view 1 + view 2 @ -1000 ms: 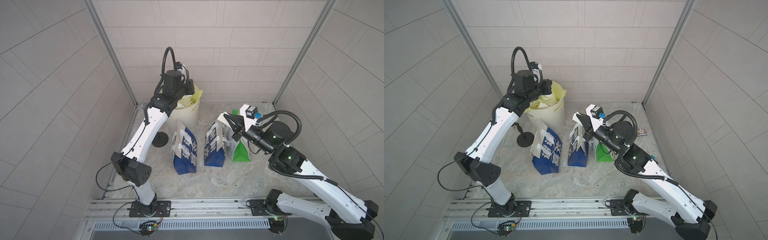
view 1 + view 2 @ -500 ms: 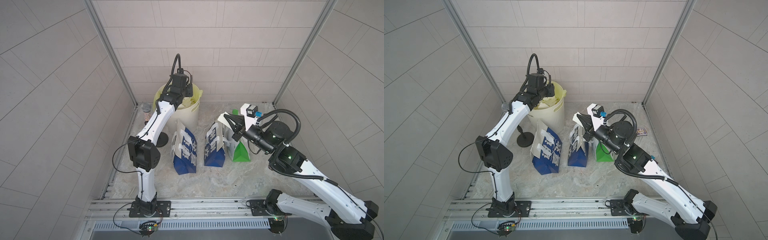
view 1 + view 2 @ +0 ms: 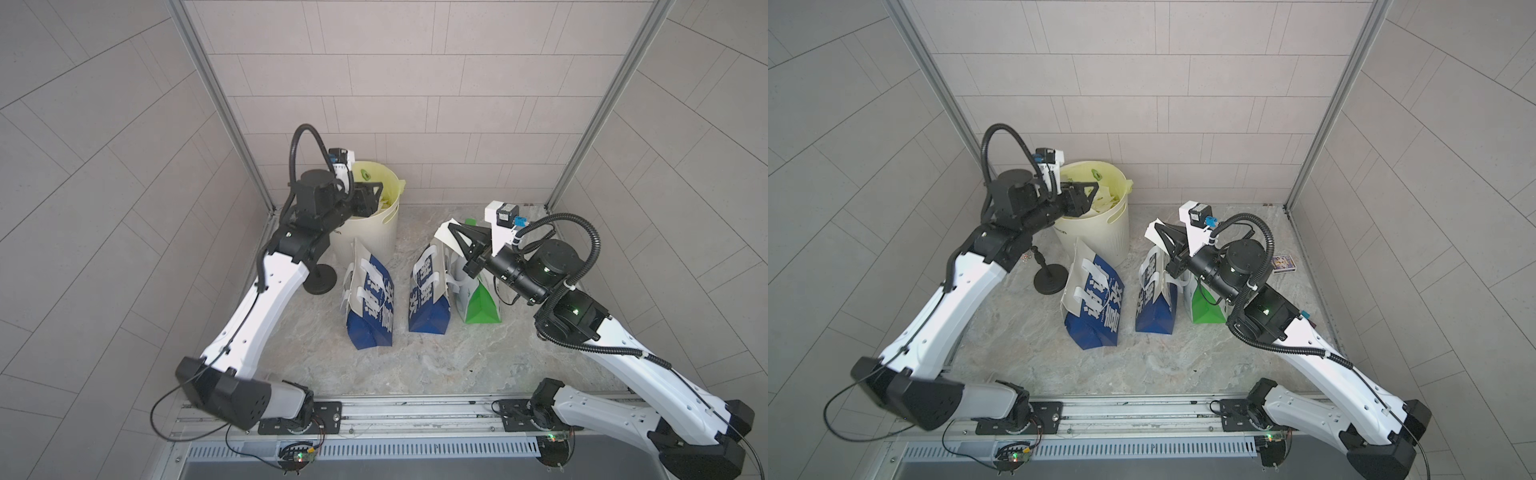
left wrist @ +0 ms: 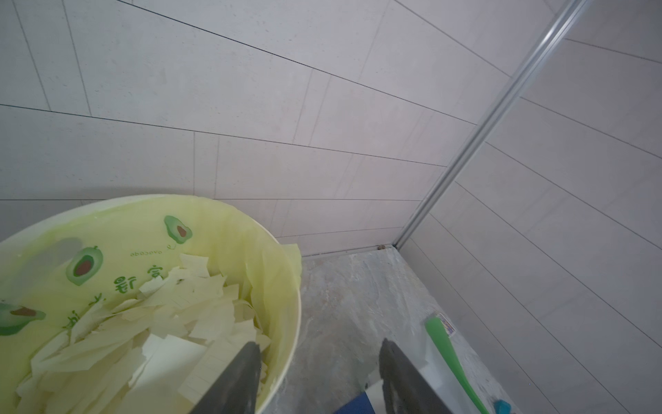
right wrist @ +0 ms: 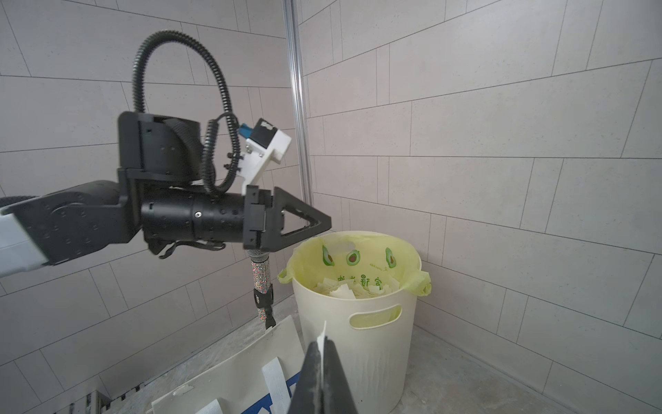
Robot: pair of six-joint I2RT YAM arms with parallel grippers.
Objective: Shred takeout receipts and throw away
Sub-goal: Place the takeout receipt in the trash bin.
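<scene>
Left wrist view: torn receipts (image 4: 186, 308) are piled in the bin (image 4: 294, 322), its liner (image 4: 118, 229) printed "avocado" mirrored; left jaws are held apart. A receipt scrap (image 5: 325, 329) is clamped by right jaws.

Left blue bag (image 3: 370, 316), right blue bag (image 3: 430, 311) and green bag (image 3: 482, 307) sit mid-frame in a top view, black stand (image 3: 320, 280) leftward

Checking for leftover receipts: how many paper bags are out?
3: a blue bag in front of the bin, a second blue bag beside it, a green bag by the right gripper.
</scene>
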